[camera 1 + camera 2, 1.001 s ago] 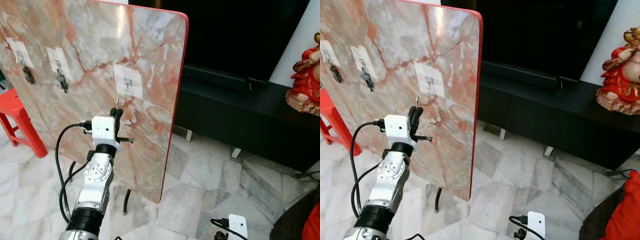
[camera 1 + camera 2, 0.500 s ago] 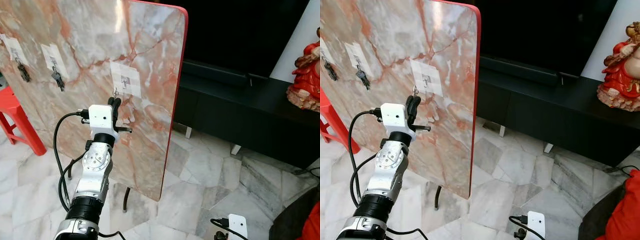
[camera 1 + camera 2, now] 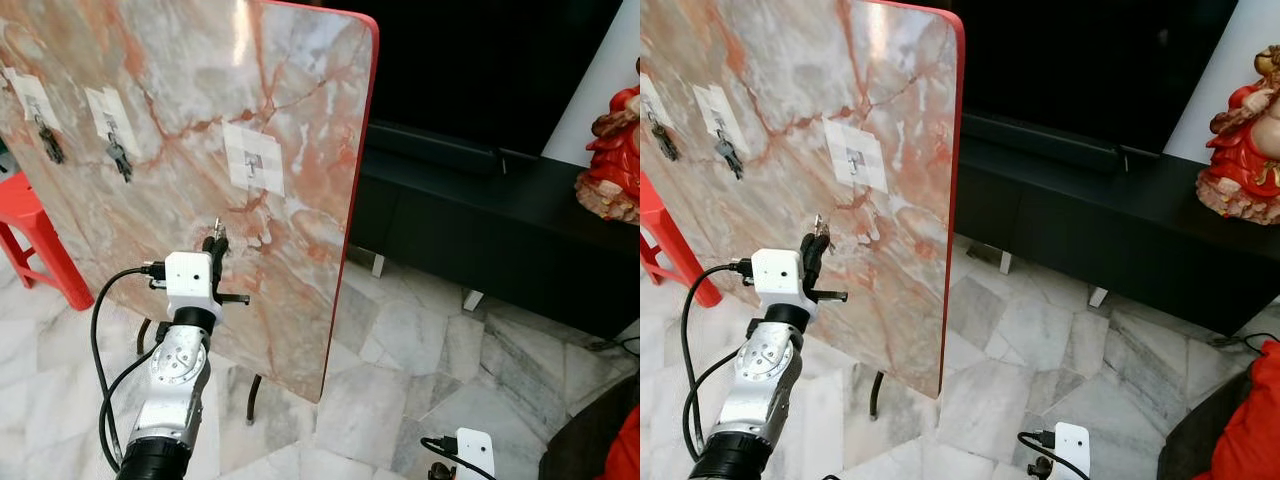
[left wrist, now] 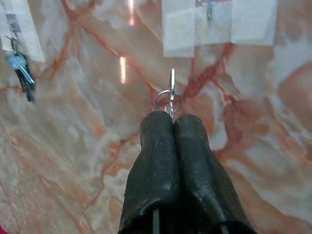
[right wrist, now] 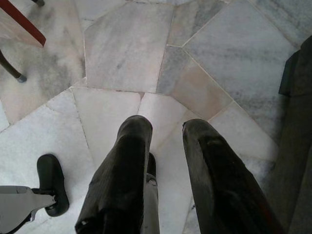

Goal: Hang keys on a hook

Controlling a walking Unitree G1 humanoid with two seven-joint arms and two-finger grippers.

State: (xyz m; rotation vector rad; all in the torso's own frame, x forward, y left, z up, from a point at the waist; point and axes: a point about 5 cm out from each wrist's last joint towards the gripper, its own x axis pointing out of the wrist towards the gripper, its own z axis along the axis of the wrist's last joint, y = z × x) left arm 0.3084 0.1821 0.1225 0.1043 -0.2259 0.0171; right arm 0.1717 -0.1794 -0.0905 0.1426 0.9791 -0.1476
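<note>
Off to the far left of my left gripper (image 3: 213, 243), two sets of hung keys (image 3: 52, 146) dangle from their hooks on the marble board (image 3: 180, 90), with a red stool (image 3: 30, 230) low down beside them; my left gripper itself is clenched tight on the keys (image 4: 169, 95), which poke up past my fingertips (image 4: 171, 127) right in front of the board; the free hook (image 3: 251, 166) sits above and a bit right of that gripper, not touching the key ring. Way over right and down low, my right gripper (image 5: 165, 127) hangs over the floor tiles (image 5: 126, 44) with its fingers spread apart, nothing in it.
</note>
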